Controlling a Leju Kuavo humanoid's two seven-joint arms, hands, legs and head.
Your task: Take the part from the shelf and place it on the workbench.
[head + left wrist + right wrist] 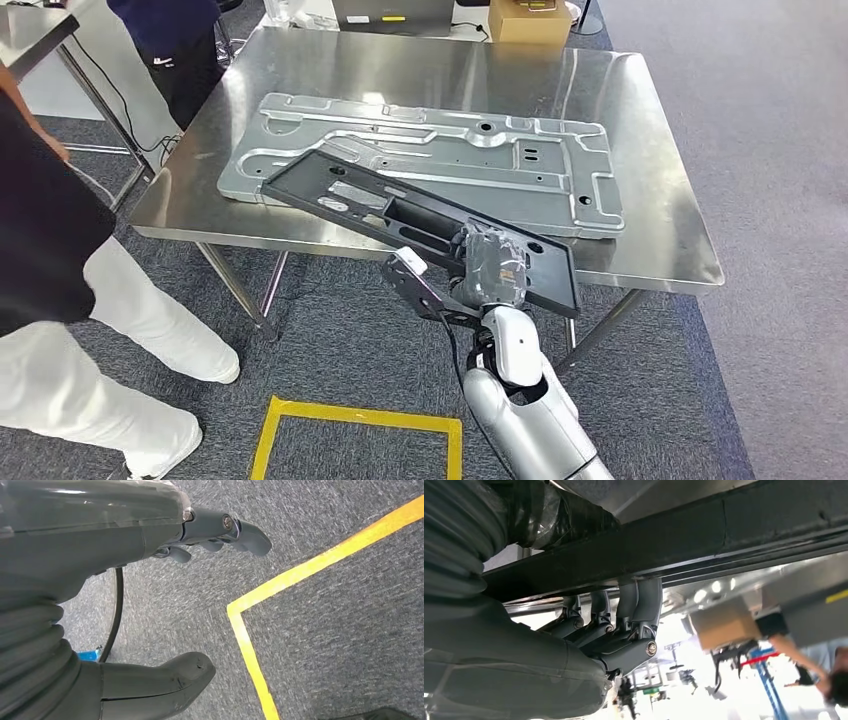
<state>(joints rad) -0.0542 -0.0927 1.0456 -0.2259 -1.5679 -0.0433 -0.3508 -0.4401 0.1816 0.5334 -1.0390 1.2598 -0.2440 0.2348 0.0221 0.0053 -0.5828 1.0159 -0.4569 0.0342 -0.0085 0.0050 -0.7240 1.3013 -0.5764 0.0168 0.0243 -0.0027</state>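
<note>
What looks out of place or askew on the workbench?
The black part, gripped by the right hand, lies askew across the silver panel, its near end overhanging the workbench edge.

1. A large silver stamped metal panel (pixel 430 160) lies flat.
2. A cardboard box (pixel 529 20) sits beyond the far edge.
3. Yellow floor tape (pixel 350 420) marks the grey carpet (pixel 770 150).
4. A person in white trousers (pixel 110 330) stands nearby.

Right hand (pixel 492 268) covered part of black panel (pixel 420 215); panel hid silver plate's (pixel 440 160) near edge. Person (pixel 60 260) cut off at frame edge. Wrist background blurred.
</note>
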